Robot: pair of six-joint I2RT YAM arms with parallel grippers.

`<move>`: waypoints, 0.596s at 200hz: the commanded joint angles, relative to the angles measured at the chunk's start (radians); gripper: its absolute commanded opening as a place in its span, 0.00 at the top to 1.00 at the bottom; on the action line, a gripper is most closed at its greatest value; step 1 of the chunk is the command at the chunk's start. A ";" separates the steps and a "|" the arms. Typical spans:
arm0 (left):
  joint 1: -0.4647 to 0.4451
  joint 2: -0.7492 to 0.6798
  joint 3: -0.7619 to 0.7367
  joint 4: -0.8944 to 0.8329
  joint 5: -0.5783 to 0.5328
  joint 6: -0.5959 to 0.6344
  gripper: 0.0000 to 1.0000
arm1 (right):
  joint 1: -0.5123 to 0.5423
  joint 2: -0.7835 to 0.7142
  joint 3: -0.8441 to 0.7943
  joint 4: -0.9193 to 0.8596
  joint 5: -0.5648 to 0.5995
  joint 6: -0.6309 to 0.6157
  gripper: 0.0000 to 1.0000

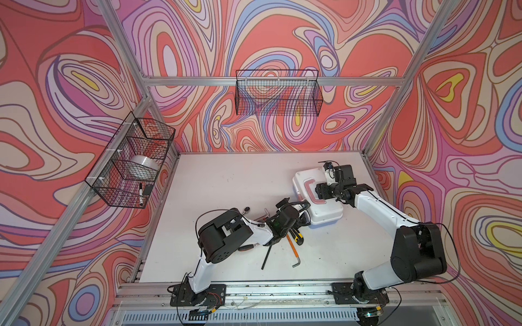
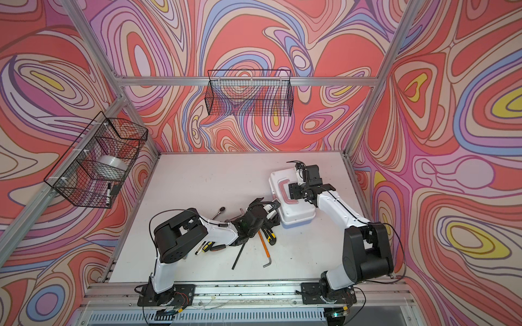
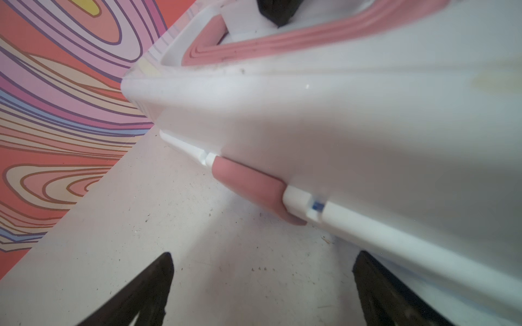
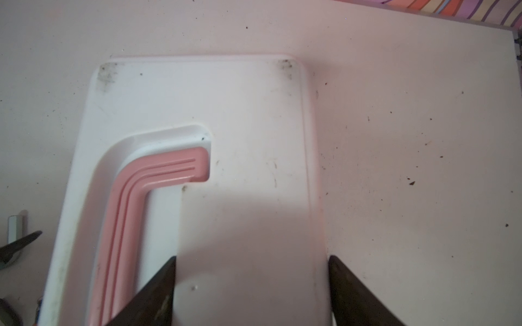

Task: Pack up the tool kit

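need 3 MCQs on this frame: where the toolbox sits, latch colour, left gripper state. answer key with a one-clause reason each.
1. Where is the toolbox?
A) on the table, right side towards the back
B) on the table, dead centre
C) on the table, front left corner

2. What colour is the latch?
A) blue
B) pink
C) black

3. The left gripper is:
A) shut tight, empty
B) shut on the latch
C) open, holding nothing

Key:
1 A, both top views show it on the table's right half, towards the back.
2 B, the left wrist view shows a pink latch on the toolbox's edge.
3 C, its fingers stand wide apart with only bare table between them.
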 commanded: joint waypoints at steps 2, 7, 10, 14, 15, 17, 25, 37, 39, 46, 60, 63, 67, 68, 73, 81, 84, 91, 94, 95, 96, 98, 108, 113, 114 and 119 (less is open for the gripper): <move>-0.012 -0.002 -0.044 0.075 -0.036 -0.005 0.00 | 0.047 0.093 -0.049 -0.277 0.000 -0.117 0.36; -0.012 -0.005 -0.050 0.081 -0.038 -0.004 0.00 | 0.053 0.094 -0.046 -0.279 -0.002 -0.118 0.36; -0.012 -0.007 -0.053 0.083 -0.039 -0.004 0.00 | 0.055 0.095 -0.045 -0.278 -0.005 -0.117 0.36; -0.012 -0.008 -0.058 0.084 -0.041 -0.001 0.00 | 0.058 0.095 -0.045 -0.278 -0.007 -0.112 0.36; -0.012 -0.009 -0.058 0.085 -0.042 -0.002 0.00 | 0.058 0.095 -0.045 -0.277 -0.007 -0.111 0.35; -0.012 -0.009 -0.060 0.088 -0.043 0.000 0.00 | 0.059 0.095 -0.045 -0.276 -0.007 -0.108 0.35; -0.012 -0.010 -0.069 0.098 -0.052 0.004 0.00 | 0.061 0.098 -0.043 -0.276 -0.018 -0.106 0.35; -0.012 -0.007 -0.086 0.129 -0.064 0.009 0.00 | 0.067 0.106 -0.037 -0.289 -0.023 -0.107 0.36; -0.012 -0.006 -0.089 0.135 -0.065 0.010 0.00 | 0.067 0.107 -0.035 -0.291 -0.025 -0.107 0.36; -0.012 -0.005 -0.101 0.154 -0.071 0.016 0.00 | 0.071 0.109 -0.032 -0.303 -0.025 -0.110 0.36; -0.013 0.000 -0.118 0.190 -0.090 0.029 0.00 | 0.079 0.101 -0.033 -0.312 -0.023 -0.118 0.38; -0.013 0.000 -0.122 0.198 -0.096 0.031 0.00 | 0.079 0.099 -0.032 -0.314 -0.024 -0.120 0.38; -0.013 0.002 -0.126 0.212 -0.101 0.038 0.00 | 0.079 0.098 -0.032 -0.316 -0.028 -0.125 0.38; -0.014 0.002 -0.128 0.215 -0.104 0.040 0.00 | 0.079 0.097 -0.032 -0.317 -0.027 -0.127 0.38; -0.015 0.005 -0.132 0.231 -0.114 0.047 0.00 | 0.079 0.098 -0.032 -0.319 -0.025 -0.137 0.38; -0.015 0.009 -0.138 0.257 -0.122 0.061 0.00 | 0.079 0.104 -0.031 -0.323 -0.019 -0.156 0.38; -0.015 0.013 -0.140 0.267 -0.124 0.065 0.00 | 0.079 0.108 -0.029 -0.324 -0.014 -0.160 0.38; -0.015 0.017 -0.143 0.287 -0.124 0.081 0.00 | 0.079 0.121 -0.023 -0.327 -0.013 -0.165 0.38; -0.015 0.020 -0.143 0.294 -0.125 0.087 0.00 | 0.079 0.127 -0.019 -0.327 -0.015 -0.167 0.38; -0.015 0.021 -0.142 0.295 -0.125 0.089 0.00 | 0.079 0.130 -0.019 -0.326 -0.016 -0.167 0.38; -0.015 0.022 -0.142 0.296 -0.126 0.090 0.00 | 0.079 0.130 -0.019 -0.326 -0.016 -0.167 0.38; -0.015 0.023 -0.140 0.299 -0.127 0.093 0.00 | 0.079 0.136 -0.017 -0.325 -0.020 -0.169 0.38; -0.015 0.031 -0.134 0.304 -0.129 0.103 0.00 | 0.079 0.158 -0.013 -0.317 -0.040 -0.167 0.38; -0.015 0.034 -0.128 0.302 -0.129 0.109 0.00 | 0.079 0.169 -0.010 -0.315 -0.052 -0.167 0.38; -0.015 0.036 -0.128 0.302 -0.129 0.110 0.00 | 0.079 0.171 -0.010 -0.315 -0.055 -0.168 0.38; -0.015 0.040 -0.122 0.302 -0.128 0.115 0.00 | 0.079 0.179 -0.009 -0.309 -0.062 -0.167 0.38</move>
